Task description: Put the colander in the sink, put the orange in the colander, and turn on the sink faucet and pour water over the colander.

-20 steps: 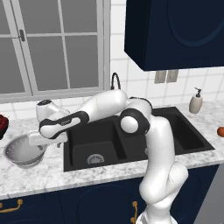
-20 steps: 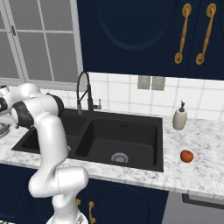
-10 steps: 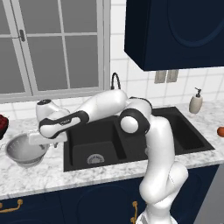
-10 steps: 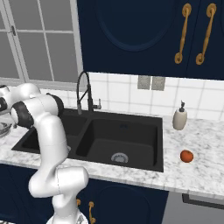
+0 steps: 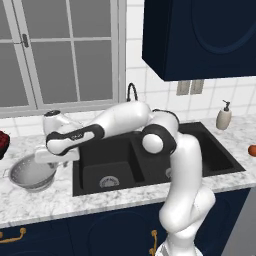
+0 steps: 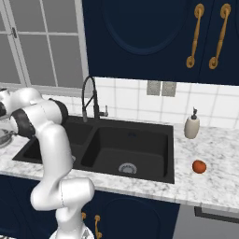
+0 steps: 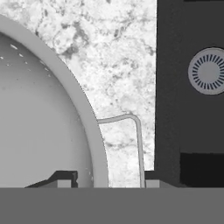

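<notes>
A matte-black sink [image 5: 150, 155] waits beside the colander [image 5: 31, 172], which sits upright, mouth up, on the marble counter [image 5: 45, 202] just left of the basin, its wire handle toward the sink. The gripper [image 7: 107, 179] straddles the rim, fingers [image 7: 65, 178] partly closed; whether they pinch it cannot be told. A firm grip should precede lifting

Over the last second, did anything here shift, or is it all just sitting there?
The gripper has been closing, its fingers now straddling the colander rim by its side handle; whether it grips yet can't be told. The colander looks to have slid slightly along the counter, left of the sink. The orange, soap dispenser and faucet haven't moved.
</notes>
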Available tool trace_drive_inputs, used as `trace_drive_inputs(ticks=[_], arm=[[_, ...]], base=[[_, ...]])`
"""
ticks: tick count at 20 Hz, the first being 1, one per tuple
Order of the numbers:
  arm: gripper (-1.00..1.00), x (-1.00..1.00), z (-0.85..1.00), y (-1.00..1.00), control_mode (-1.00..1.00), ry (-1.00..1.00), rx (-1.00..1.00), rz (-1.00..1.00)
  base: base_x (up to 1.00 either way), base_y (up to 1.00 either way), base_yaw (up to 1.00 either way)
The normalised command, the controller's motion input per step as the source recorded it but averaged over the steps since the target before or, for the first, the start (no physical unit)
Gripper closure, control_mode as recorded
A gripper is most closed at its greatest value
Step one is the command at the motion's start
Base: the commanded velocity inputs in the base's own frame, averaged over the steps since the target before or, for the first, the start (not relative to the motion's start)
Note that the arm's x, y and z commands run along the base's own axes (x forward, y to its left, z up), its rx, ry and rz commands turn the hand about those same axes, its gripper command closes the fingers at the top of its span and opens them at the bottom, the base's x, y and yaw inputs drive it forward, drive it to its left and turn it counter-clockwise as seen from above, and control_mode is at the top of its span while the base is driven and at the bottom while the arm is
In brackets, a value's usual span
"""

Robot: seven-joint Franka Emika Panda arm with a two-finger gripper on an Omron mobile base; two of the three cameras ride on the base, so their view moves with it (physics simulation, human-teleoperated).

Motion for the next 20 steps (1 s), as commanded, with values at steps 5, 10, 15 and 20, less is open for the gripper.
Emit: trace_drive_inputs(ticks=[5, 10, 15, 20], arm=[[1.0, -0.12, 0.26, -0.34, -1.0, 0.0, 0.09, -0.14], [1.0, -0.3, 0.15, -0.59, -1.0, 0.0, 0.11, -0.22], [1.0, -0.41, 0.0, -0.95, -1.0, 0.0, 0.11, -0.32], [1.0, -0.27, 0.0, -1.0, -1.0, 0.01, 0.14, -0.42]], base=[[0.0, 0.0, 0.0], [0.0, 0.0, 0.0], [0.0, 0.0, 0.0], [0.0, 0.0, 0.0]])
